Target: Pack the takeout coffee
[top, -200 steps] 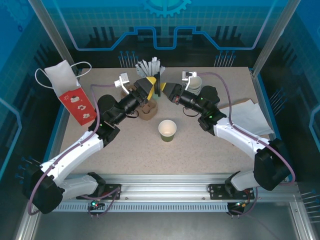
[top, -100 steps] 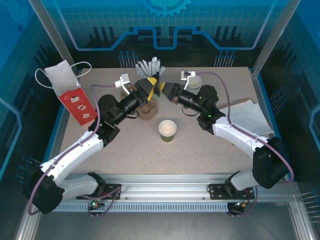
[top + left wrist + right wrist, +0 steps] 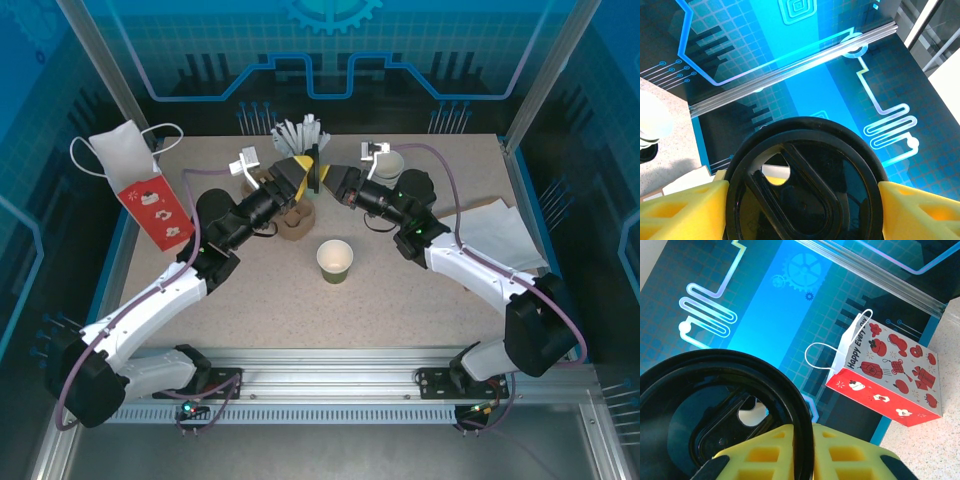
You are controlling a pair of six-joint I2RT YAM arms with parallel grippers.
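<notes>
**Top view, read left to right.** The bag (image 3: 152,205), red and white, stands at 9 o'clock on the table, close beside the left arm. It is judged to be the packing target.

The left claw (image 3: 298,170) is raised at 12 o'clock. Its yellow fingers (image 3: 685,205) flank the lid (image 3: 802,195) across its full width. Each finger sits at the rim with no gap visible, but whether they clamp it cannot be told.

The lid, round and black, hangs on edge in the air between the two claws. The cup (image 3: 335,260), olive-green and lidless, stands upright at the table's centre. It lies at 6 o'clock from the lid, and neither claw touches it.

The right claw (image 3: 812,452) is closed on the lid, pinching its rim from the 3 o'clock side.

**Step in hand, as judged:** a hand-over of the lid between claws, probably to the left, ahead of capping.
- The left fingers should seat squarely on opposite edges before the right pinch lets go.
- The squeeze should be light, since thin plastic likely bows and may pop free.
- The lid should be level and centred over the cup before it is pressed on.
</notes>
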